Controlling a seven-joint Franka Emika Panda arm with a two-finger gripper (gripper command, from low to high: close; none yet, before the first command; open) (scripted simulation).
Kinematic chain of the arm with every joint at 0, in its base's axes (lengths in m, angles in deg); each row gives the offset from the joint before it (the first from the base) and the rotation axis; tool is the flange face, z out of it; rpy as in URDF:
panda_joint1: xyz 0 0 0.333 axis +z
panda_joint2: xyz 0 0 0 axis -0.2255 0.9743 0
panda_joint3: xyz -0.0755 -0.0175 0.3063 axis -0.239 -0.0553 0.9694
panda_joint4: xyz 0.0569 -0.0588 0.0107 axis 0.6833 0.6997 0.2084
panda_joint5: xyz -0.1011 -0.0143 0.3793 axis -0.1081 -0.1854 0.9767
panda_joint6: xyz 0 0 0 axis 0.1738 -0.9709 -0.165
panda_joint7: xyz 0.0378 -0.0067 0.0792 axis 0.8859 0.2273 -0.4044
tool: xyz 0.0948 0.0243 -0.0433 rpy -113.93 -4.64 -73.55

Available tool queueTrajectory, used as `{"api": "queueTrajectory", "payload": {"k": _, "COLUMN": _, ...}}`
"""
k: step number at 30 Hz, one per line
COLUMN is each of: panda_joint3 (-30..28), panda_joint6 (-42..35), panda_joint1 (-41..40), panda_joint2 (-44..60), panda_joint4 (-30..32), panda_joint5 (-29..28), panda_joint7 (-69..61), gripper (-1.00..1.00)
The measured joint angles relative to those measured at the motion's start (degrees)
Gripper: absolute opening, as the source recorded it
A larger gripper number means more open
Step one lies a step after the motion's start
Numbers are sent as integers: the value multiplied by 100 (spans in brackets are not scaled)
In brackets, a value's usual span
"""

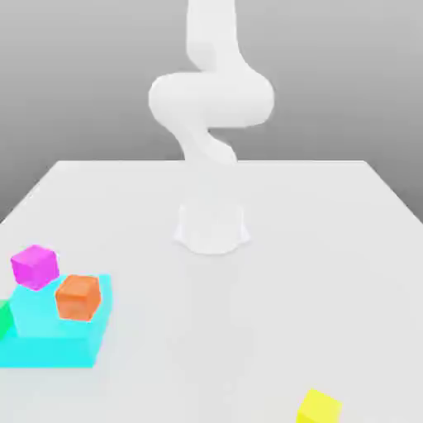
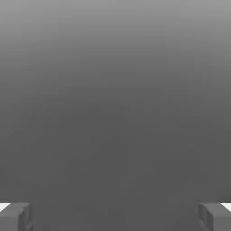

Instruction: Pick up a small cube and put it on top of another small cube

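Note:
The small yellow cube (image 1: 318, 407) lies on the white table near the front edge, toward the exterior view's right. An orange cube (image 1: 78, 297) of about the same size rests on a flat cyan block (image 1: 49, 340) at the exterior view's left. A magenta cube (image 1: 35, 266) sits at that block's far corner. In the hand view my gripper (image 2: 115, 217) is open, its two grey fingertips (image 2: 16, 216) stand far apart with nothing between them, and it faces plain grey background.
The arm's white base (image 1: 211, 227) stands mid-table, and its links (image 1: 211, 99) rise above it. A green object (image 1: 4, 318) peeks in at the exterior view's left edge beside the cyan block. Bare table surface (image 1: 314, 273) stretches between the base and the yellow cube.

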Motion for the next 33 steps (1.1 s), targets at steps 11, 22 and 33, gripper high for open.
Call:
{"api": "queueTrajectory", "payload": {"k": 11, "panda_joint3": -131, "panda_joint6": 738, "panda_joint1": 705, "panda_joint2": 2321, "panda_joint4": 36, "panda_joint5": 123, "panda_joint7": -1541, "gripper": 0}}
{"api": "queueTrajectory", "payload": {"k": 22, "panda_joint3": 41, "panda_joint6": 1467, "panda_joint1": 1133, "panda_joint2": 4605, "panda_joint4": 72, "panda_joint5": 170, "panda_joint7": -3004, "gripper": 0}}
{"api": "queueTrajectory", "payload": {"k": 33, "panda_joint3": 166, "panda_joint6": 2583, "panda_joint1": 1285, "panda_joint2": 6886, "panda_joint4": -86, "panda_joint5": -173, "panda_joint7": -3668, "gripper": 0}}
